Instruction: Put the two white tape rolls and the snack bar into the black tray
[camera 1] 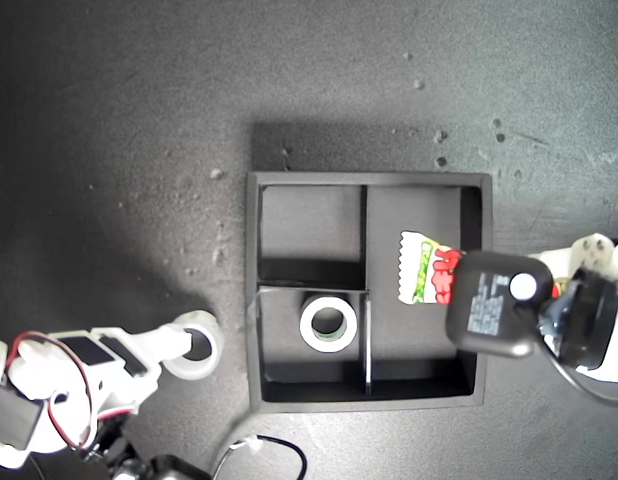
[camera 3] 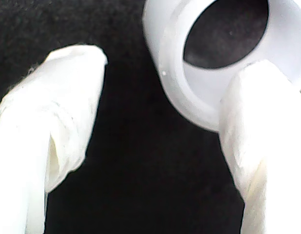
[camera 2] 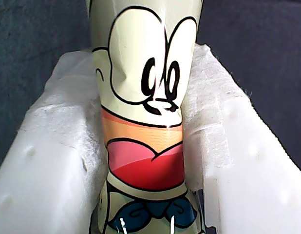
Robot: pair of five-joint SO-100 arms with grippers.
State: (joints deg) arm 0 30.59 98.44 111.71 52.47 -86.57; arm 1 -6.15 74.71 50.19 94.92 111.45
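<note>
While my first gripper (camera 2: pixel 145 146) clamps the snack bar (camera 1: pixel 427 268) over the black tray (camera 1: pixel 254 300) (long compartment), we should lower squarely; my second gripper (camera 3: pixel 160 141) gapes beside a tape roll (camera 1: pixel 194 345).

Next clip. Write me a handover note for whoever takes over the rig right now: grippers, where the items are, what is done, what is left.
My first gripper: shut on the snack bar, held over the long compartment of the black tray, at the exterior view's right. Not released yet.
My second gripper: open, one finger through the hole of the loose tape roll, the other outside it; that roll sits on the tabletop outside the tray, at the exterior view's left.
Done: the other tape roll lies flat in a small compartment.
Left: drop the snack bar in the tray; grip the loose roll and move it into the tray.
</note>
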